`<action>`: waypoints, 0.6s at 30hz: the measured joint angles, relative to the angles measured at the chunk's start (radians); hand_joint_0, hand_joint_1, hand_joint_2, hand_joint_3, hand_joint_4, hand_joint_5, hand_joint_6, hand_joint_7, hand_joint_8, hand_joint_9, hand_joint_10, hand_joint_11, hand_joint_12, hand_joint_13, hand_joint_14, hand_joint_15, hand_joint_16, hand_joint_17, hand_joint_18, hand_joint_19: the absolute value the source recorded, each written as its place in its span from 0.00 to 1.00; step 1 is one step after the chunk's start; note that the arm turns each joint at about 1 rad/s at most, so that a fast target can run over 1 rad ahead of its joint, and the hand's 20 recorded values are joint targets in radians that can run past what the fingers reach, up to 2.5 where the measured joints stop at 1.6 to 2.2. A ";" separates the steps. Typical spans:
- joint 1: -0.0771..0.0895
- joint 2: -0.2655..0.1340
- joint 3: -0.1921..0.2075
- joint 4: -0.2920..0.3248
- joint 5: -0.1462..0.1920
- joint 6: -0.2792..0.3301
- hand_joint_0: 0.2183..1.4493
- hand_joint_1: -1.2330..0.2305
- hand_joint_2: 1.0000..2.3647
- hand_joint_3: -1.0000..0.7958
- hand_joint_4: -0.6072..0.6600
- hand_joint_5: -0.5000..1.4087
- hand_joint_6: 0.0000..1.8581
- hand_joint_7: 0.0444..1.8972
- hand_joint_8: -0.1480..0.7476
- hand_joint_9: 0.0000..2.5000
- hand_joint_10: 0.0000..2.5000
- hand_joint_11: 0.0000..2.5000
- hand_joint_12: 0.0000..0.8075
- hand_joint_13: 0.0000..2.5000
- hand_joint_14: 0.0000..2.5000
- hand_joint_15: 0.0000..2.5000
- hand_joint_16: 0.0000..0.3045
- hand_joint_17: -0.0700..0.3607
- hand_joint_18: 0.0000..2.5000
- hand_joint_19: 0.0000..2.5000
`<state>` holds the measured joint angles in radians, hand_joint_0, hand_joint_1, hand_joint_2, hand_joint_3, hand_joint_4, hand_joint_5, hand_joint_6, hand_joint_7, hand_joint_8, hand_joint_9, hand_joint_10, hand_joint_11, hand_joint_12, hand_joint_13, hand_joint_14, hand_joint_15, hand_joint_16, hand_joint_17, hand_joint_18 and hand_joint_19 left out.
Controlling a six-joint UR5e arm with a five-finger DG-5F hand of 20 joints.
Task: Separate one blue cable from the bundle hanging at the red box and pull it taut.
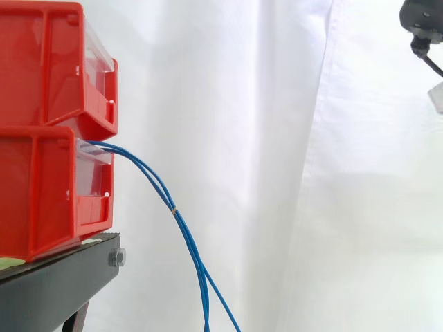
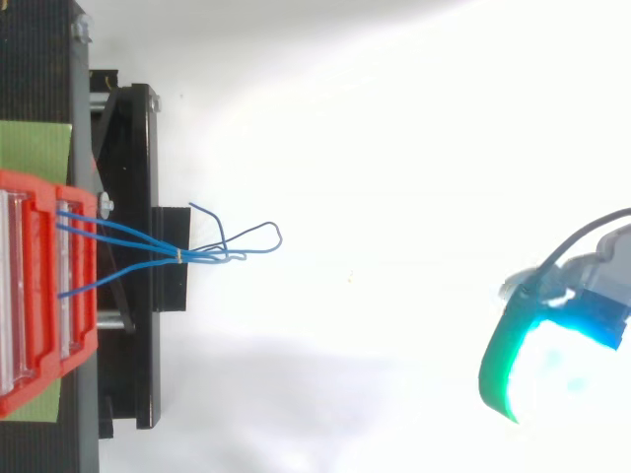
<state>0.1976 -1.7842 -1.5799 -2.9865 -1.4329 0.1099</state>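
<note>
Blue cable bundle comes out of the front of the lower red bin. It droops down and away from the bin and runs off the bottom edge of the side view. We see thin blue strands held together by a small pale tie partway down. In the top view the strands spread apart on the bin side of the tie, and past it they end in a loop and a few short loose ends. An upper red bin is stacked on the lower one, and both sit on the black stand.

Robot hand sits at the right edge of the top view, glowing cyan with a green rim, well apart from the cables and touching nothing. We cannot tell whether it is spread or closed. A dark piece of the arm shows in the top right corner of the side view.
</note>
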 measured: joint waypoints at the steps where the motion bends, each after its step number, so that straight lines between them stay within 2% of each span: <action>1: 0.000 0.000 0.000 0.000 0.000 0.000 0.22 0.42 0.00 0.28 0.65 0.13 0.27 0.34 0.46 0.11 0.00 0.00 0.45 0.08 0.00 0.00 0.17 0.43 0.07 0.03; 5: 0.000 -0.001 0.000 0.001 0.000 0.000 0.22 0.43 0.00 0.28 0.64 0.13 0.27 0.33 0.46 0.10 0.00 0.00 0.45 0.06 0.00 0.00 0.16 0.42 0.03 0.00; 8: -0.001 -0.016 0.000 0.003 0.005 0.000 0.22 0.43 0.00 0.28 0.64 0.13 0.27 0.34 0.45 0.08 0.00 0.00 0.44 0.05 0.00 0.00 0.15 0.40 0.00 0.00; 15: -0.006 -0.038 0.000 0.037 0.022 -0.001 0.26 0.31 0.00 0.30 0.63 0.12 0.27 0.35 0.43 0.07 0.00 0.00 0.38 0.05 0.00 0.00 0.11 0.33 0.00 0.00; 18: -0.005 -0.043 0.000 0.047 0.041 -0.002 0.28 0.27 0.00 0.29 0.63 0.13 0.27 0.35 0.44 0.07 0.00 0.00 0.36 0.06 0.00 0.00 0.10 0.33 0.02 0.00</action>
<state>0.1929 -1.8269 -1.5799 -2.9394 -1.3922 0.1077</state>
